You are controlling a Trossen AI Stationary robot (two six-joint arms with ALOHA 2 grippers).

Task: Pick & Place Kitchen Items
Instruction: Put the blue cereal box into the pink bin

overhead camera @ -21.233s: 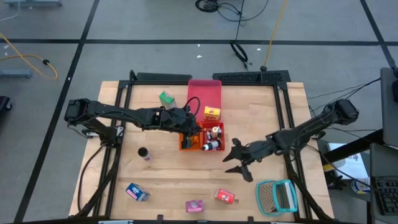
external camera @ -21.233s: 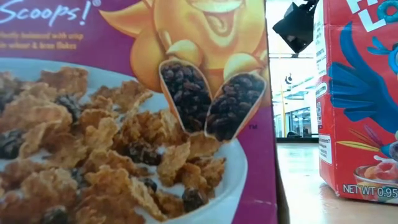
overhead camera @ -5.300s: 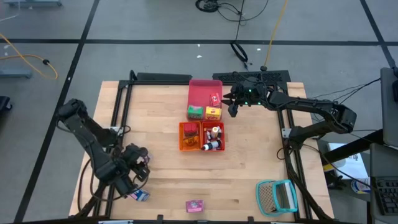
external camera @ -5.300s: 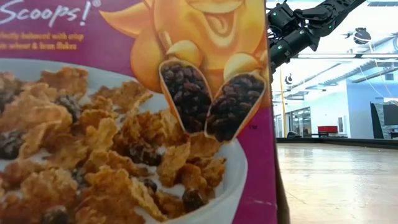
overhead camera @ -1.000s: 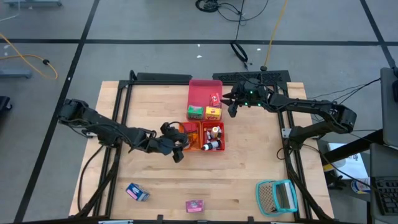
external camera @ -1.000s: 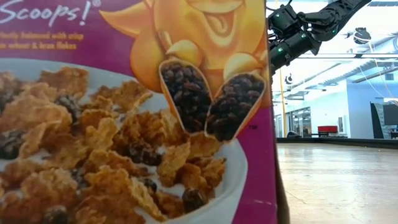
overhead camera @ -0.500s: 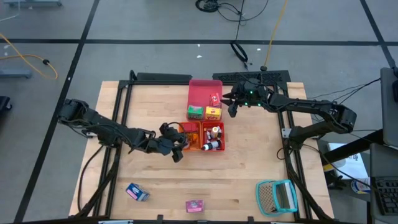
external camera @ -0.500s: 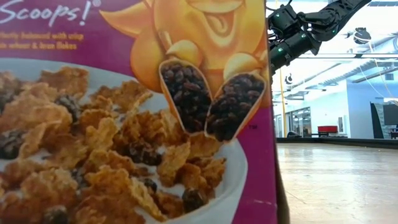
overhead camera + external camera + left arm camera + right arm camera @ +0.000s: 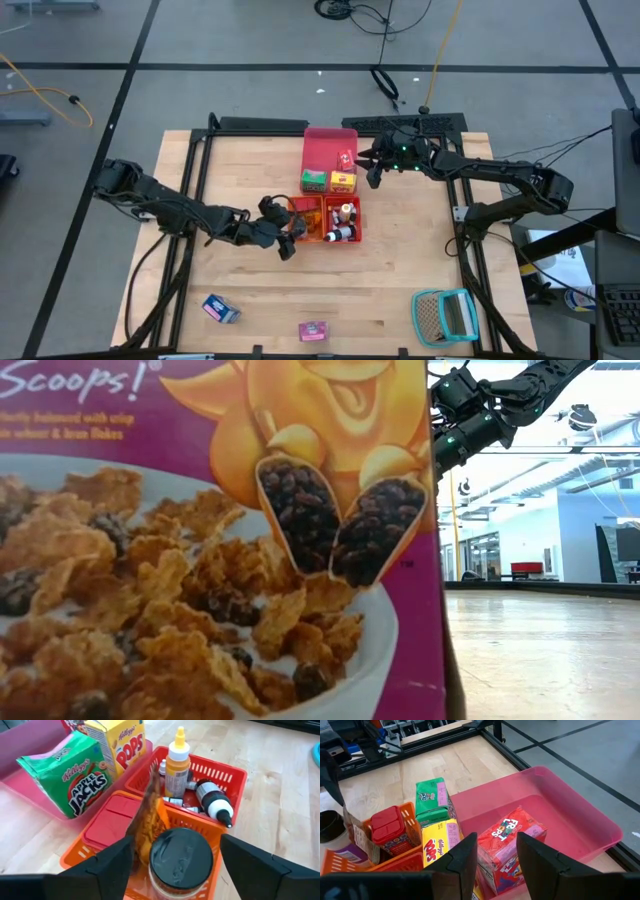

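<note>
The left gripper (image 9: 172, 865) has its fingers spread wide on either side of a dark-lidded jar (image 9: 181, 862), which sits between them over the orange basket (image 9: 97, 851); whether the pads touch the jar cannot be told. In the high view this gripper (image 9: 283, 228) is at the left edge of the orange basket (image 9: 304, 219), mid-table.

Step in hand (a judgement): placing the jar into the orange basket. The next move calls for a clear release and a straight lift away, avoiding the brown packet (image 9: 147, 817) leaning beside the jar and the red-lidded tub (image 9: 110, 822) already in that basket.

The jar has a black, slightly glossy round lid and a pale body.

The right gripper (image 9: 496, 851) waits with fingers apart over the pink tray (image 9: 580, 812), above a red cereal box (image 9: 507, 842). Green (image 9: 432, 800) and yellow (image 9: 439, 849) boxes stand in that tray.

On the near table edge, a blue box (image 9: 220, 309) and a pink box (image 9: 313, 330) lie unsorted.
</note>
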